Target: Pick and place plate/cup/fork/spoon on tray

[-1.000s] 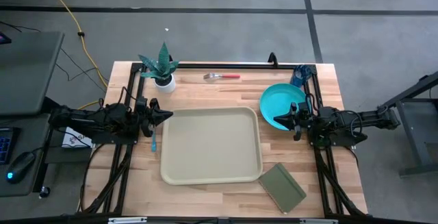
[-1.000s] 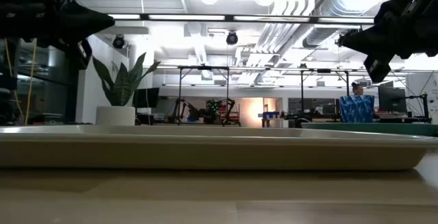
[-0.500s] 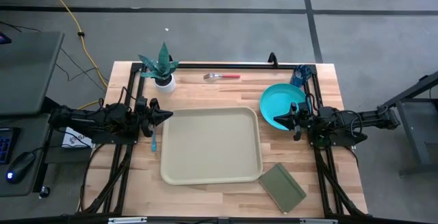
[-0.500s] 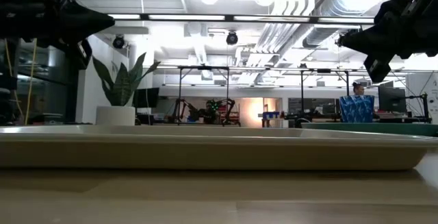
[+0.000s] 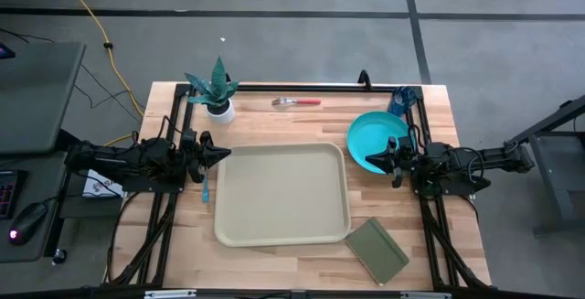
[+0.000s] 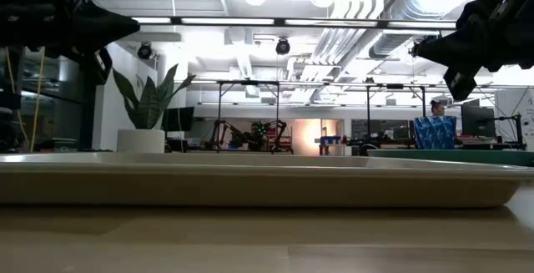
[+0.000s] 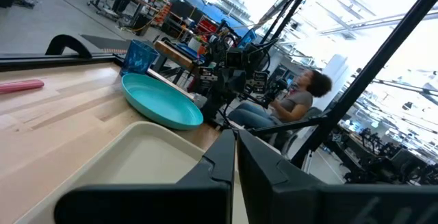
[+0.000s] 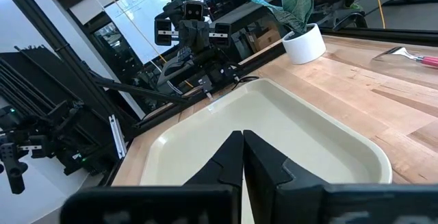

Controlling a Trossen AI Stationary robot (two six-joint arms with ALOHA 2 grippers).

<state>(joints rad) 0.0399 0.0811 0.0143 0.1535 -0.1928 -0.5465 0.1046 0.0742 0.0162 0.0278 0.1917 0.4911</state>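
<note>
Nothing is lying on the tray (image 5: pixel 281 195) yet, so picking is only beginning. The right gripper (image 5: pixel 370 160) is hovering closed and empty over the plate (image 5: pixel 373 133) at the right; it needs opening and lowering. The left gripper (image 5: pixel 225 154) is waiting closed at the tray's left edge.

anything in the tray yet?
Nothing. The tray shows a bare beige floor in the high and right wrist views. The plate, cup, fork and spoon all lie outside it on the table. Whatever is beneath the tray is covered.
</note>
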